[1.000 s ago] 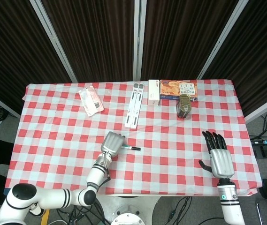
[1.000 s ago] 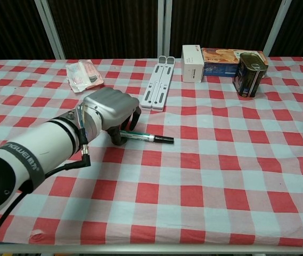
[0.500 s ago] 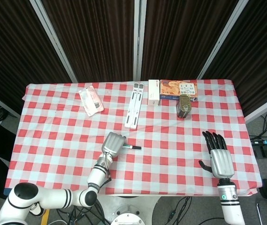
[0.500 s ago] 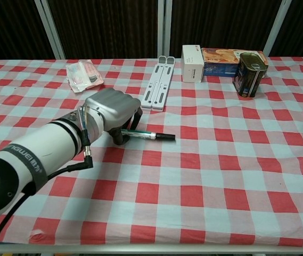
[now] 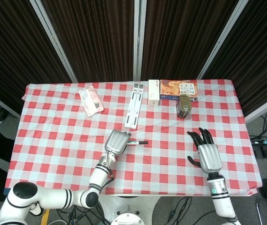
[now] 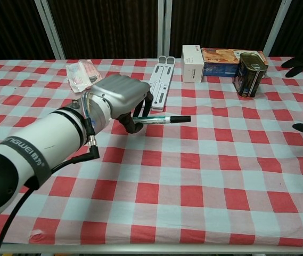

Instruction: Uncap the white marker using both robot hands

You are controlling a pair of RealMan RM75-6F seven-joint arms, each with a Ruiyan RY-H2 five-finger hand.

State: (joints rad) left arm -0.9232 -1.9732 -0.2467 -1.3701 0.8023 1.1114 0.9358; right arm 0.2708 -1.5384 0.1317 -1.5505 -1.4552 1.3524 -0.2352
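My left hand point(image 5: 117, 140) point(image 6: 120, 98) grips the white marker point(image 5: 138, 142) point(image 6: 164, 120) by its barrel and holds it level above the checked table. The marker's black cap points toward my right side. My right hand point(image 5: 204, 152) hovers over the table to the right, fingers spread and holding nothing. In the chest view only the dark fingertips point(image 6: 300, 63) of that hand show at the right edge. A wide gap separates the two hands.
At the back of the table point(image 5: 53, 140) stand a dark tin can point(image 5: 184, 107) point(image 6: 249, 73), a white box point(image 5: 154, 92) point(image 6: 192, 63) and an orange carton point(image 5: 179, 89). A white folding stand point(image 5: 133, 111) point(image 6: 158, 81) and a plastic packet point(image 5: 91, 101) point(image 6: 84, 75) lie further left.
My left hand has lifted the marker off the table and carried it up and to the right. My right hand has moved left and forward, toward the middle.
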